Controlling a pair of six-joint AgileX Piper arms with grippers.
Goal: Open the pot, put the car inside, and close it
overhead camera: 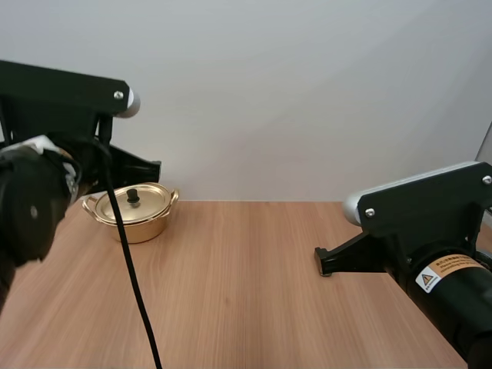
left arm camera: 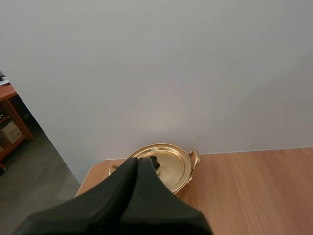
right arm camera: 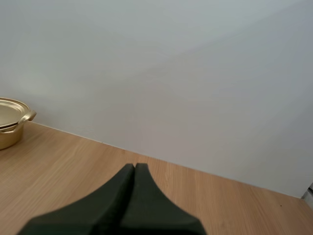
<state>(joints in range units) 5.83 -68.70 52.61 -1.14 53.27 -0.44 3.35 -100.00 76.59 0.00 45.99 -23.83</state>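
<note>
At the upper left of the high view the left gripper [overhead camera: 154,169] hangs much higher than the gold pot [overhead camera: 132,217]. Its two black fingers are clenched together into one dark wedge with nothing between them. From its own wrist camera the wedge's tip lies over the near edge of the lid [left arm camera: 172,164], beside the black knob [left arm camera: 155,162]; it does not touch the lid. The pot stands at the far left of the wooden table [overhead camera: 246,300], close to the pale wall [overhead camera: 307,92], with its lid on and a handle at either side. At the right of the frame the right gripper [overhead camera: 324,261] is likewise clenched on nothing. It sits well above the table, pointing left and well apart from the pot.
</note>
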